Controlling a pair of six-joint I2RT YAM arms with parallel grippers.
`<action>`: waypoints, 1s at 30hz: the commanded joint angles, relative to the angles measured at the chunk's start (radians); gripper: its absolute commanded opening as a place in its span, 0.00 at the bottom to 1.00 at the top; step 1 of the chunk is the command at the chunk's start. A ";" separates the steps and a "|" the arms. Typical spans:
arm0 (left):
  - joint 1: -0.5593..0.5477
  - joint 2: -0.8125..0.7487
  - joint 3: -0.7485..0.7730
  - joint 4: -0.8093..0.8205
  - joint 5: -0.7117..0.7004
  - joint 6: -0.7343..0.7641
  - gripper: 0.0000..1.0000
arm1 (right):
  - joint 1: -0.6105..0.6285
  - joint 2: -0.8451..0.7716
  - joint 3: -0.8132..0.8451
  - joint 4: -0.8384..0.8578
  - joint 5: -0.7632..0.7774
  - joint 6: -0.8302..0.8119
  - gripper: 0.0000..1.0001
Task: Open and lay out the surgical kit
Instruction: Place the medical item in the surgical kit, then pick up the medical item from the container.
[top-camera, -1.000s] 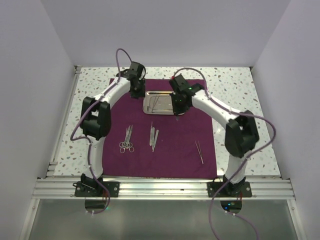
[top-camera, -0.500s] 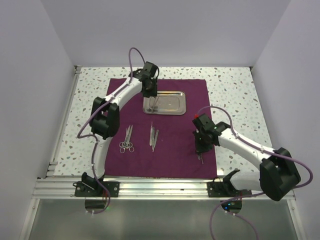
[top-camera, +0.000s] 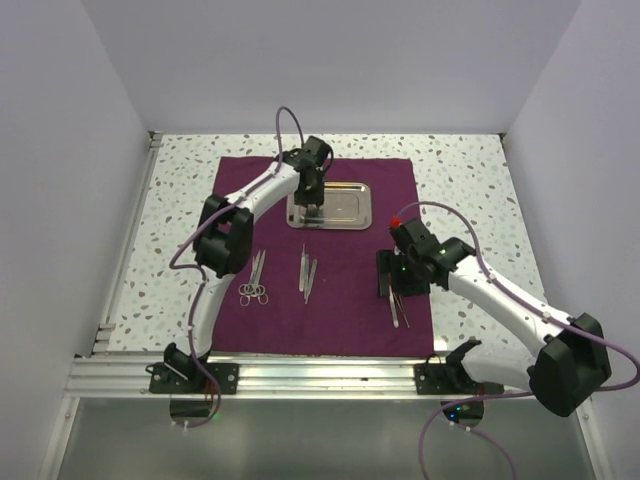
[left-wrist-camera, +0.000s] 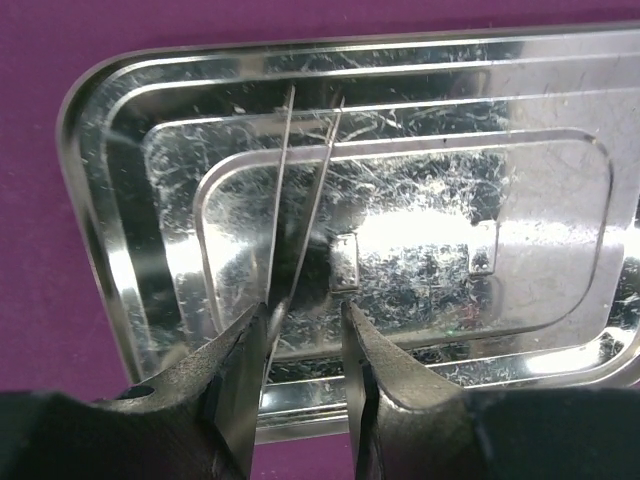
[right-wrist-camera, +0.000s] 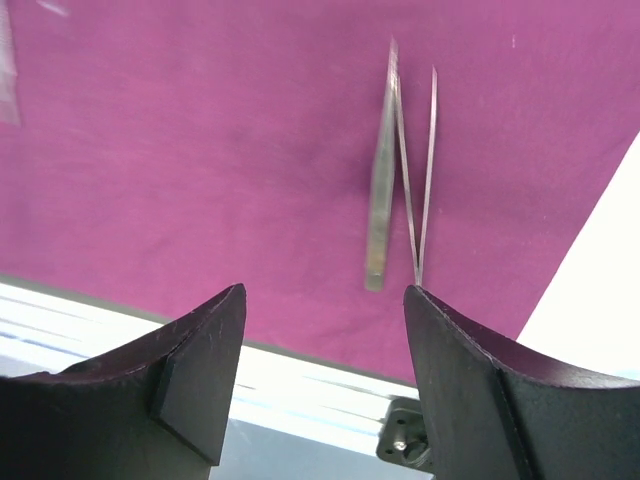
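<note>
While the left tool (left-wrist-camera: 300, 325) hangs low over the steel tray (left-wrist-camera: 110, 260), half open, the joined end of the tweezers (left-wrist-camera: 285, 200) sits between its jaws. It's close against one finger (left-wrist-camera: 235, 385), touching or not, I cannot tell.

That's thin, light, springy steel on a polished floor. I'd expect it to skate, so the joined end, where both legs meet, looks the safest hold.

Over to the right tool (right-wrist-camera: 325, 295): jaws wide, nothing in them, above the purple cloth (right-wrist-camera: 200, 150) near its front edge. There a second tweezers (right-wrist-camera: 422, 170) lies flat beside a blurred silver piece (right-wrist-camera: 380, 200) I can't name. Soft cloth should stop any sliding.

The tray sits on the cloth's far half, toward the back of the table (top-camera: 470, 170). Glare muddles its outlines, and from overhead the left arm covers one end.
</note>
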 joint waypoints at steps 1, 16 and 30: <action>-0.009 0.020 -0.021 0.001 -0.031 -0.026 0.38 | 0.003 -0.040 0.099 -0.078 0.001 -0.022 0.69; -0.011 0.049 -0.053 -0.011 -0.048 -0.042 0.00 | 0.003 -0.063 0.245 -0.157 0.012 -0.043 0.69; -0.156 -0.228 -0.055 -0.152 -0.152 -0.299 0.00 | 0.000 -0.101 0.517 -0.341 0.280 0.041 0.79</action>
